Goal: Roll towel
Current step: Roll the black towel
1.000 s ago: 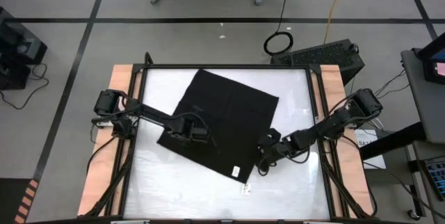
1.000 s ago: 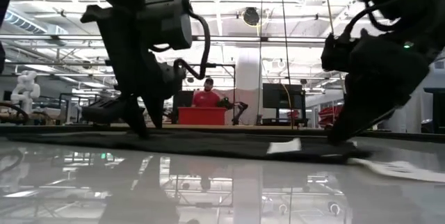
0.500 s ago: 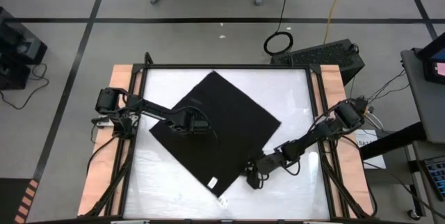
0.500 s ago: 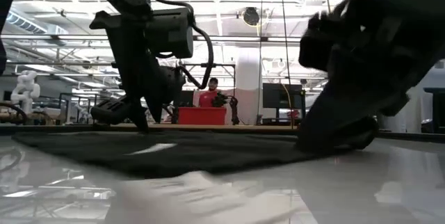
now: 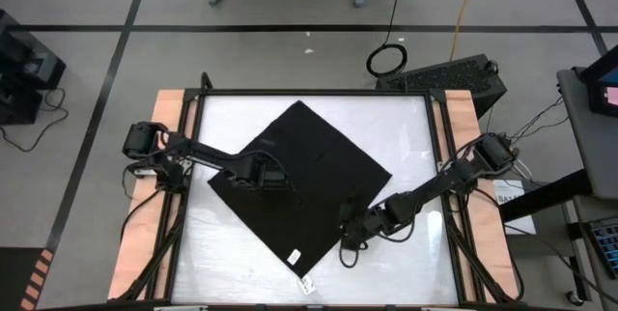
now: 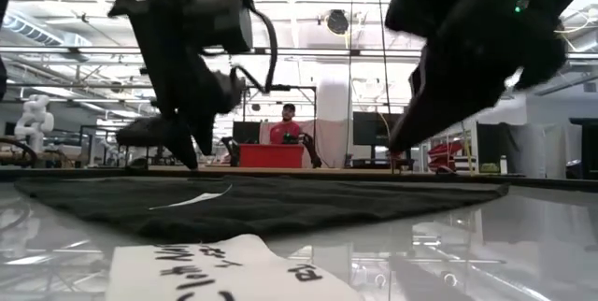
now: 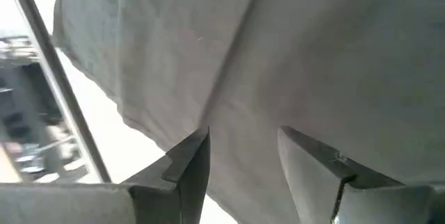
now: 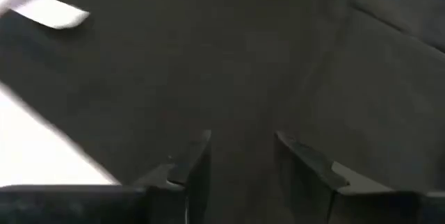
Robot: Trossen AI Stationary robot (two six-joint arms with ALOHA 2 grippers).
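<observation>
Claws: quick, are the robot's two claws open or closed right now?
Left claw: open, empty, over the towel.
Right claw: open, empty, over the towel's edge.

The towel (image 5: 304,181) lies flat mid-table (image 5: 410,123); left pincer (image 5: 273,178) over its left part, right pincer (image 5: 346,226) at its near-right edge

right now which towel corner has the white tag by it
The towel's corner nearest the table's front edge: the white tag sits just inside it. The other three corners show plain black.
</observation>
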